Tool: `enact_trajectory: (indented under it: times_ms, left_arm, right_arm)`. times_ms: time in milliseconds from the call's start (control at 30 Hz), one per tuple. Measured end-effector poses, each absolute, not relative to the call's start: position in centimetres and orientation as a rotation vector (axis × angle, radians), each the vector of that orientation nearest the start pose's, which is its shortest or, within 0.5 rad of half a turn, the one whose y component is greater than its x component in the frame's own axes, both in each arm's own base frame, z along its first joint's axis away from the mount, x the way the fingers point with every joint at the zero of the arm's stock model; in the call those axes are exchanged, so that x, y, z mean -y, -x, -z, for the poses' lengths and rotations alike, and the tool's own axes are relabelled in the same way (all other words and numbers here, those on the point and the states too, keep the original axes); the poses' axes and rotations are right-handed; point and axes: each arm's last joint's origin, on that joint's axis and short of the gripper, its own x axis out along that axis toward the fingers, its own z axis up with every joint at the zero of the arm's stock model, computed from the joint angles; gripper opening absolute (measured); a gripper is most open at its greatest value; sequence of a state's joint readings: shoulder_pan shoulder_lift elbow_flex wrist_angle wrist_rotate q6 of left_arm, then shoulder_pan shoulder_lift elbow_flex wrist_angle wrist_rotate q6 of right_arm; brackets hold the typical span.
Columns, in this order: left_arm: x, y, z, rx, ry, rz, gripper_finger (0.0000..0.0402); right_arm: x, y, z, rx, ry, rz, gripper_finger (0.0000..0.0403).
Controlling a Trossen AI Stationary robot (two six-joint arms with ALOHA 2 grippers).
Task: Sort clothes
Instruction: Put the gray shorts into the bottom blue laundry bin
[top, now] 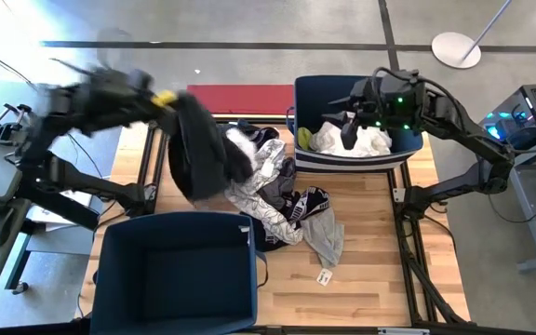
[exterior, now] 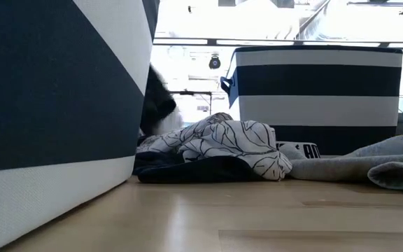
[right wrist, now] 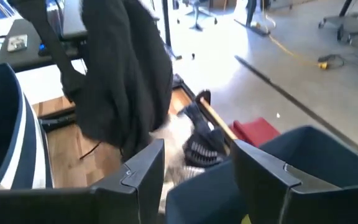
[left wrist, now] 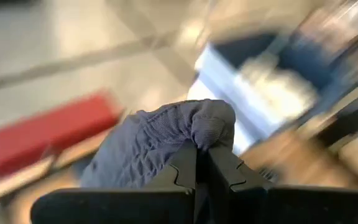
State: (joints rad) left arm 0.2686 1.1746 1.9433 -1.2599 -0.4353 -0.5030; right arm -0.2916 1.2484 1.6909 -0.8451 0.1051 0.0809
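Left claw [top: 161, 98] is clamped shut on the dark grey garment [top: 198, 149], which dangles lengthwise at 10 o'clock over the desk [top: 370, 270]; empty bin [top: 175, 270] sits at 7. Right claw [top: 347, 116] hovers open.

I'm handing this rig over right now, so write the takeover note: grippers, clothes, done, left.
Left gripper: shut on the dark grey garment, which hangs lifted above the table's left side.
Right gripper: open, empty, hovering over the far bin.
Done: white clothes and a yellow piece lie in the far bin.
Left: the mixed pile on the table, including a patterned garment and a grey one. The near bin looks empty.
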Motion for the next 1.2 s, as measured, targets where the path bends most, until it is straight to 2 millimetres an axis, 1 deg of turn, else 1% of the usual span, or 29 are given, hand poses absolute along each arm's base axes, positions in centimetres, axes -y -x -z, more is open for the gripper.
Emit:
enact_trajectory:
  times_ms: [67, 167, 267, 400, 467, 533, 633, 767, 867, 1000, 1067, 1133, 1200]
  left_arm:
    - [-4.2, -11.7, -54.6, -0.137, 0.406, -0.727, 0.0000]
    - [-3.4, -10.4, -58.3, 0.107, 0.356, -0.604, 0.0000]
    - [-2.6, -9.5, -61.4, 0.327, 0.309, -0.441, 0.0000]
    - [-1.8, -9.2, -64.6, 0.595, 0.273, -0.194, 0.0000]
    - [-1.4, -9.6, -65.9, 0.706, 0.274, -0.047, 0.0000]
    - [-0.9, -10.4, -66.8, 0.779, 0.277, 0.106, 0.0000]
    - [-0.5, -12.5, -67.1, 0.802, 0.334, 0.299, 0.0000]
    - [0.1, -16.2, -66.4, 0.687, 0.479, 0.490, 0.0000]
    - [1.3, -17.7, -66.0, 0.620, 0.528, 0.637, 0.0000]
    - [3.2, -17.9, -65.9, 0.576, 0.563, 0.775, 0.0000]
    - [4.4, -18.1, -65.7, 0.528, 0.572, 0.836, 0.0000]
    - [5.6, -18.3, -65.0, 0.419, 0.597, 0.877, 0.0000]
    - [6.7, -18.3, -64.1, 0.278, 0.657, 0.849, 0.0000]
  right_arm:
    - [6.7, -21.2, -47.7, -0.365, -0.104, 0.405, 0.0173]
    - [6.7, -21.2, -47.9, -0.347, -0.101, 0.405, 0.0173]
    - [6.7, -21.2, -47.9, -0.347, -0.100, 0.405, 0.0173]
    - [6.7, -21.2, -47.9, -0.347, -0.102, 0.405, 0.0173]
    - [6.7, -21.2, -47.9, -0.347, -0.103, 0.405, 0.0173]
    - [6.7, -21.2, -47.9, -0.347, -0.104, 0.405, 0.0173]
    - [6.7, -21.2, -47.9, -0.346, -0.105, 0.405, 0.0173]
    - [6.7, -21.2, -48.0, -0.337, -0.102, 0.406, 0.0173]
    - [6.8, -21.3, -48.1, -0.323, -0.094, 0.408, 0.0173]
    - [7.1, -21.2, -48.4, -0.304, -0.065, 0.416, 0.0173]
    - [7.3, -21.2, -48.5, -0.292, -0.051, 0.424, 0.0173]
    - [7.5, -21.2, -48.6, -0.280, -0.045, 0.433, 0.0173]
    - [7.7, -21.1, -48.6, -0.282, -0.033, 0.440, 0.0173]
